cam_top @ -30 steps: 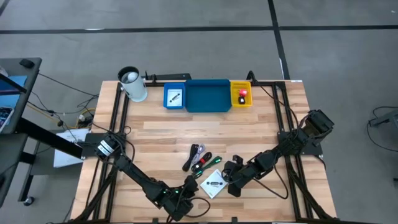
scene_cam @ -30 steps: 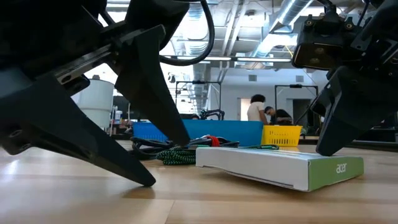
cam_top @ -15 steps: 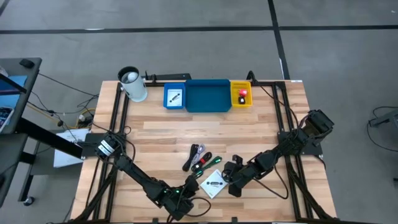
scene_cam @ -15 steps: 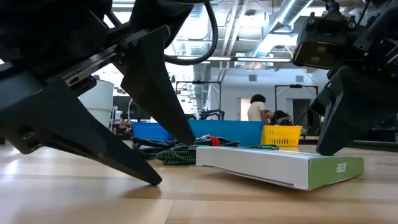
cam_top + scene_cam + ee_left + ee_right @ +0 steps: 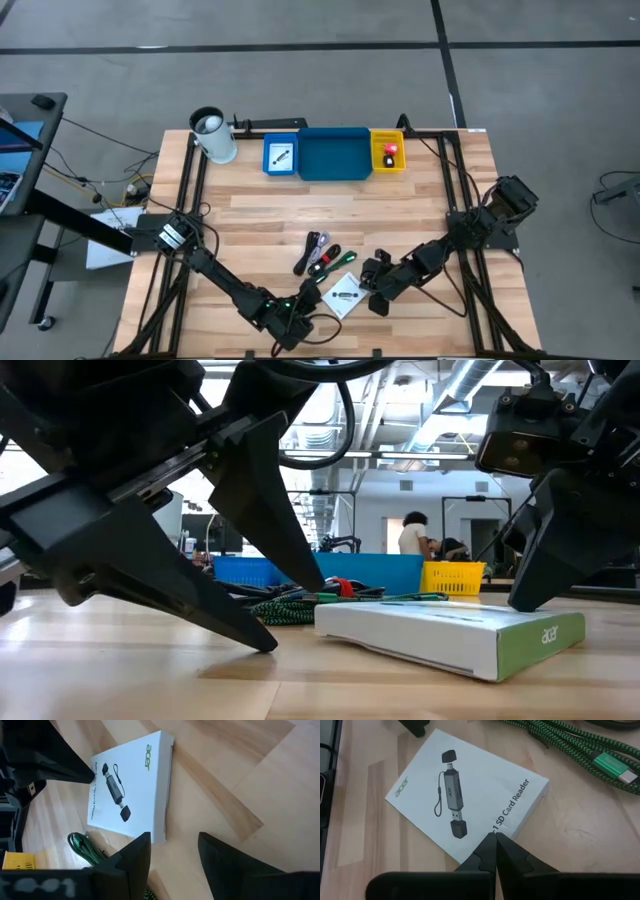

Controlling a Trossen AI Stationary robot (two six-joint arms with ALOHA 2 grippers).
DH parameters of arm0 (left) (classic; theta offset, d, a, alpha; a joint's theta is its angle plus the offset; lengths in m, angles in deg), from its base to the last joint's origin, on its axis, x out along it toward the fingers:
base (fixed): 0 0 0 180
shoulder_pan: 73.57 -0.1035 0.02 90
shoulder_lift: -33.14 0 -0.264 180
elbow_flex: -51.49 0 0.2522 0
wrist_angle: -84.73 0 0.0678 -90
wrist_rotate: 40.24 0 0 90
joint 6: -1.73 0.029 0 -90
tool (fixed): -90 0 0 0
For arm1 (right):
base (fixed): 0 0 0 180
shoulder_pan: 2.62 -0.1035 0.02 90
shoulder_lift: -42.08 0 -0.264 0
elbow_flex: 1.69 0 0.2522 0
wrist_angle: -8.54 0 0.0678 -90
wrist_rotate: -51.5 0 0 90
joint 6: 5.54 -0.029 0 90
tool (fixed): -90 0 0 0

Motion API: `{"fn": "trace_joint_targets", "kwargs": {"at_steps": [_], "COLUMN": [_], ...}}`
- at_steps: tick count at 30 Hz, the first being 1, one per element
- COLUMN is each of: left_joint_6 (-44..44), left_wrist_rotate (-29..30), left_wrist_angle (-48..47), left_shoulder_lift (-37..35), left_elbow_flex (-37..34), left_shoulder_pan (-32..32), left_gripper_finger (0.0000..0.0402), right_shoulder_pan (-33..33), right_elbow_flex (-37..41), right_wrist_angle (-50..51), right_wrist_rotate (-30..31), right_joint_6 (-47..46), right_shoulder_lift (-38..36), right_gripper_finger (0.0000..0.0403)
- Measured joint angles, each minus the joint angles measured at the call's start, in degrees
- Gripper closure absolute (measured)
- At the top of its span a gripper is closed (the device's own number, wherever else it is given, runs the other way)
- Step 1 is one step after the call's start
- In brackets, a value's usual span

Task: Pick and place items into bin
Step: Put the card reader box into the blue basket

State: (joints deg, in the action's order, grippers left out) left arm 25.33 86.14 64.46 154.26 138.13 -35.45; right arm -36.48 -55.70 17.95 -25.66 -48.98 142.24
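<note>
Packet [image 5: 465, 800] reads "acer" and "SD Card Reader"; left hand [image 5: 170, 851] open, empty; right hand [image 5: 493, 842] closed, empty.

White-and-black cylindrical cup [image 5: 212, 135] standing upright at the table's [image 5: 260, 220] far-left corner, just beside the trays. Cables [image 5: 90, 180] trailing across the grey floor. Person [image 5: 412, 534] standing in the room beyond.

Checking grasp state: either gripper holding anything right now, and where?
Nothing is held. Left gripper is open beside the white packet; right gripper is shut, tips at the packet's edge, gripping nothing.
</note>
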Motion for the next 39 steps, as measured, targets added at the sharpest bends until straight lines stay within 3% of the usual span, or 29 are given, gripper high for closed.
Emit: {"fn": "trace_joint_targets", "kwargs": {"at_steps": [39], "left_joint_6": [7.4], "left_wrist_rotate": [-5.3], "left_wrist_angle": [4.4], "left_shoulder_lift": [0.0], "left_elbow_flex": [0.0], "left_shoulder_pan": [-4.1], "left_gripper_finger": [0.0242], "right_shoulder_pan": [1.6], "right_elbow_flex": [0.3], "right_wrist_angle": [0.0], "right_wrist_rotate": [-1.2], "right_joint_6": [2.8], "right_shoulder_lift": [-0.1], "right_gripper_finger": [0.0403]}}
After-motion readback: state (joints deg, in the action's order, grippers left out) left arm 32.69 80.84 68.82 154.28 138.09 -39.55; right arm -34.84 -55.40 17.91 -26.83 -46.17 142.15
